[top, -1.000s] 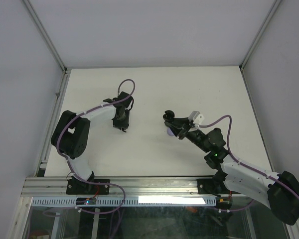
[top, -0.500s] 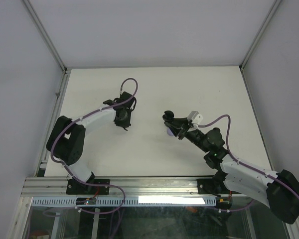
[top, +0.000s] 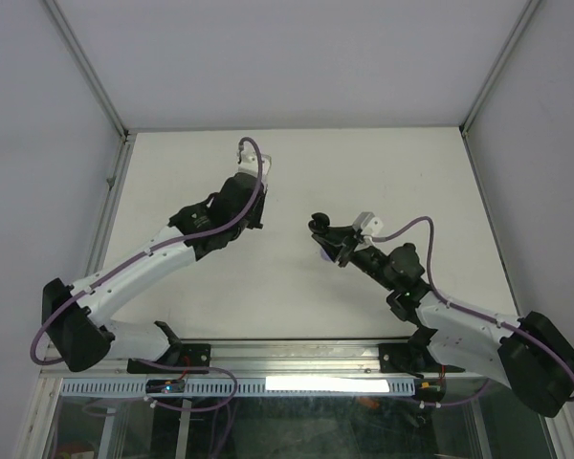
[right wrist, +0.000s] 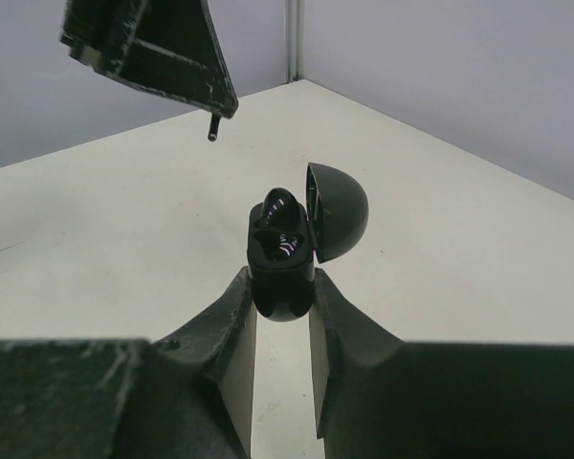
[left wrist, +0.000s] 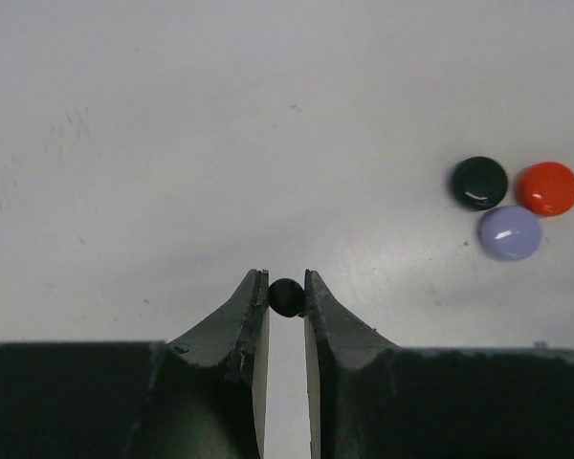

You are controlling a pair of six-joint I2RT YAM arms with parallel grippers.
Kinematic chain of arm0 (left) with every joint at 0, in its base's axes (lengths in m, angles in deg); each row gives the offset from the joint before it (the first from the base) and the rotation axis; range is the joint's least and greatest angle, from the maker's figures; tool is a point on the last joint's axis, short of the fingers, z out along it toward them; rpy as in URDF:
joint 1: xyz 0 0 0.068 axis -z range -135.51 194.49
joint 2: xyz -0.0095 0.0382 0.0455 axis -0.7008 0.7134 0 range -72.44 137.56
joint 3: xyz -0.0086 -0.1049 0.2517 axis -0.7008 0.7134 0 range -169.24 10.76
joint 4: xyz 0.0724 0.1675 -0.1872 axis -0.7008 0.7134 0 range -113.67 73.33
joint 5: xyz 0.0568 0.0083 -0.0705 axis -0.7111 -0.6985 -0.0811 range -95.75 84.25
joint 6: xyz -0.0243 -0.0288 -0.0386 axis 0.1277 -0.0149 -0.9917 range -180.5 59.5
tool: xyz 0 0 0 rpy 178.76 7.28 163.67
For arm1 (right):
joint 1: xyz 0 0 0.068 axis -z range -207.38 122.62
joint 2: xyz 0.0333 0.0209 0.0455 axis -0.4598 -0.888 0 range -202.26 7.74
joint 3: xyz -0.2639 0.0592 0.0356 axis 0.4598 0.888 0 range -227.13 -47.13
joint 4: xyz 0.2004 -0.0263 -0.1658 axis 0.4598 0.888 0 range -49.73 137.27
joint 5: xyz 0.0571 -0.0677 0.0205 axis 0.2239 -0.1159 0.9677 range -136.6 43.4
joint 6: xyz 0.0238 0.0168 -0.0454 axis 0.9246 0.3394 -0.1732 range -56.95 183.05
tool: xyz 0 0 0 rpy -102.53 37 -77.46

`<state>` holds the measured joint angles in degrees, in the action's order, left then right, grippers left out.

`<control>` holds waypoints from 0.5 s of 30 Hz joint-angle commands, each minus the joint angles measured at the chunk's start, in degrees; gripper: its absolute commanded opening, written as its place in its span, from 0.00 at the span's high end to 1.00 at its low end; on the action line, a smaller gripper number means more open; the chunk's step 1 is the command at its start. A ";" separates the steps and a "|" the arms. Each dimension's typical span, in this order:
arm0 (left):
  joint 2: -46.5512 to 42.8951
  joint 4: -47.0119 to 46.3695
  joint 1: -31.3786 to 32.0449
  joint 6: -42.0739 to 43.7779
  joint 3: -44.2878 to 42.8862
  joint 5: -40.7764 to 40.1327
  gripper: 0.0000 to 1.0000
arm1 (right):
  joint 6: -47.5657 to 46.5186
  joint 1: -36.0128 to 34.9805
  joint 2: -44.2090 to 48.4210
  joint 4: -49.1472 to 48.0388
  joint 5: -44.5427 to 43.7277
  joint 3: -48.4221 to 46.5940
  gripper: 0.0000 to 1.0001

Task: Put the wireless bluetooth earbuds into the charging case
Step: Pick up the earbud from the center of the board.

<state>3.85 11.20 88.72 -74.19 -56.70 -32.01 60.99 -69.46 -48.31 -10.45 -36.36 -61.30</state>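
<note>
Clustering beyond earbud: three coloured domes

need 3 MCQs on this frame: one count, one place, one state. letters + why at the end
1. How many round beads lie on the table in the left wrist view?
A) two B) three C) five

2. Where is the case?
A) lying free on the table B) between the right fingers C) on top of the beads

3. The case's lid is:
A) open B) shut C) lying apart on the table

Key: 1 B, one dark, one red and one lilac sit in a cluster. 2 B, the right wrist view shows both fingers clamped on its base. 3 A, it stands hinged up beside the body.
</note>
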 commanded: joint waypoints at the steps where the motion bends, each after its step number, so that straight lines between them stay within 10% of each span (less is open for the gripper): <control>1: -5.28 -8.71 5.07 7.29 -2.15 -5.15 0.89 | -0.49 -0.23 -1.54 -7.12 -0.77 -2.95 1.00; 15: -9.89 -29.46 18.01 26.61 3.84 -3.85 0.87 | 0.47 -0.89 -7.71 -13.32 -0.53 -5.73 1.00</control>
<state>-5.39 -9.25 104.98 -56.03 -53.93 -37.01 61.20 -70.05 -56.16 -17.77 -36.38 -63.73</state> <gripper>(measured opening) 0.170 0.250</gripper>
